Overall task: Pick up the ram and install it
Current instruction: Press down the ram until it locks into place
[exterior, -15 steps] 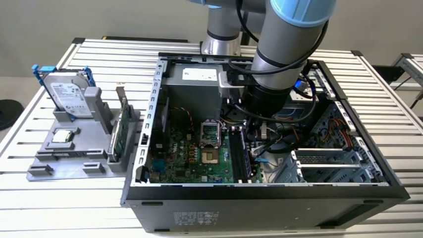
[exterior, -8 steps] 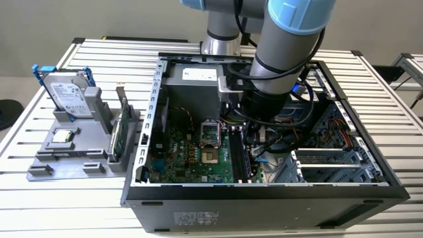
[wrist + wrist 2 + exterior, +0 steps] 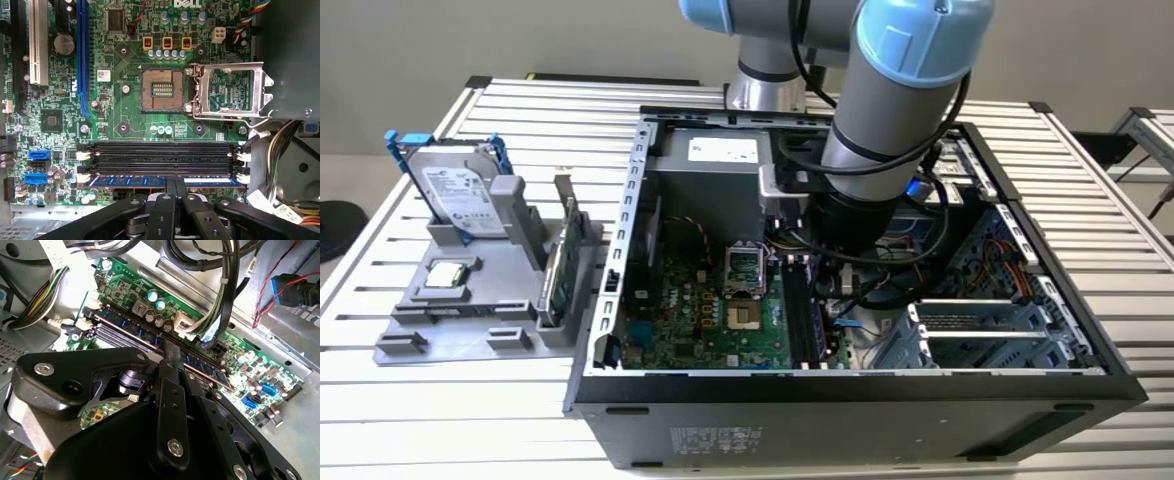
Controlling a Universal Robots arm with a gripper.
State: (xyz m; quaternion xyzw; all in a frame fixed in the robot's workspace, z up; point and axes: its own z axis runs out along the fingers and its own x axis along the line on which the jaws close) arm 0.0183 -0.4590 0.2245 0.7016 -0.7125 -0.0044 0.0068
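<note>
Just one ram [image 3: 165, 181] between closed fingers [image 3: 167, 200].

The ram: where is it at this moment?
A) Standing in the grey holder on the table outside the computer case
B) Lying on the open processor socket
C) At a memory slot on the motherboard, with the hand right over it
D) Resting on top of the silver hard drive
C: in the first wrist view the ram lies along the slot row nearest the hand, beside the empty black memory slots.
</note>
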